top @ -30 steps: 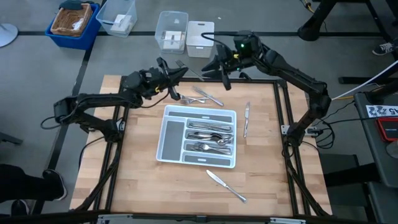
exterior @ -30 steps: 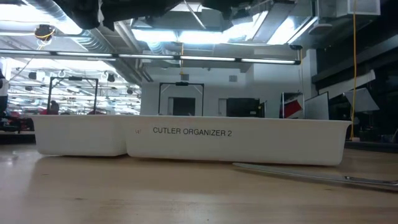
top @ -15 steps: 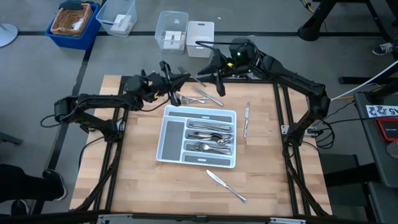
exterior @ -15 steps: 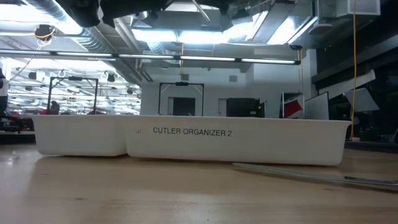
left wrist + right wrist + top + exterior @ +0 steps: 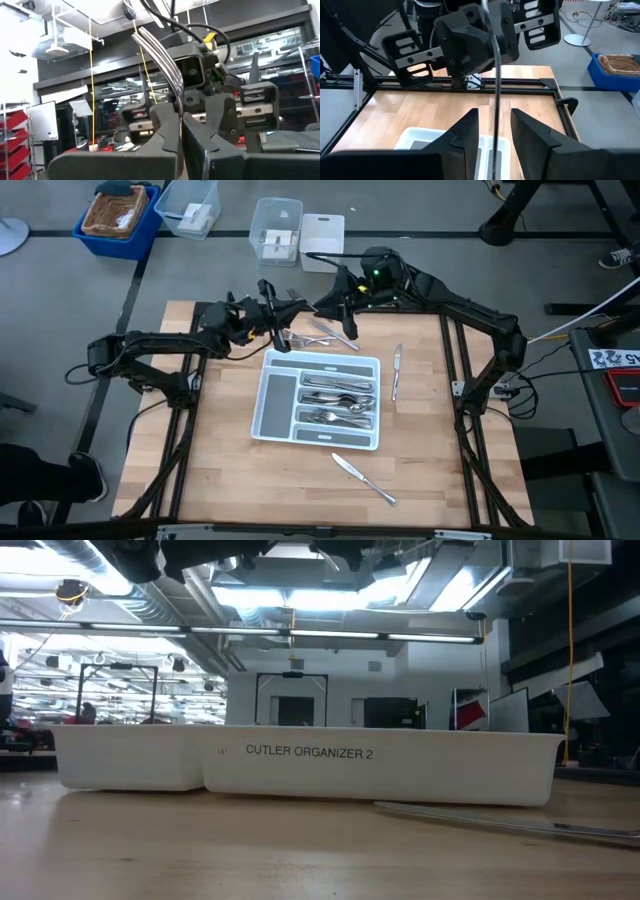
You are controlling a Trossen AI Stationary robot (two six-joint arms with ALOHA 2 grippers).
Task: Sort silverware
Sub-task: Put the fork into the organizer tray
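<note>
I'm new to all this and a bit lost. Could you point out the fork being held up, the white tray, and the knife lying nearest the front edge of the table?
fork [image 5: 165, 62], left wrist view, on its curved tines.
white tray [image 5: 266, 393], high view, on its left rim.
knife [image 5: 362, 477], high view, mid-length.

The left arm reaches from the bench's left edge toward the far middle, its forearm lying nearly level. The left tool [image 5: 272, 313] has its fingers [image 5: 165, 131] pinched together on a fork [image 5: 162, 55], whose tines stick out past the fingertips. The right arm comes in from the far right, elbow bent, wrist turned toward the left arm. The right tool [image 5: 335, 308] faces the left tool at close range, its fingers [image 5: 465, 132] spread on either side of the fork's handle.
</note>
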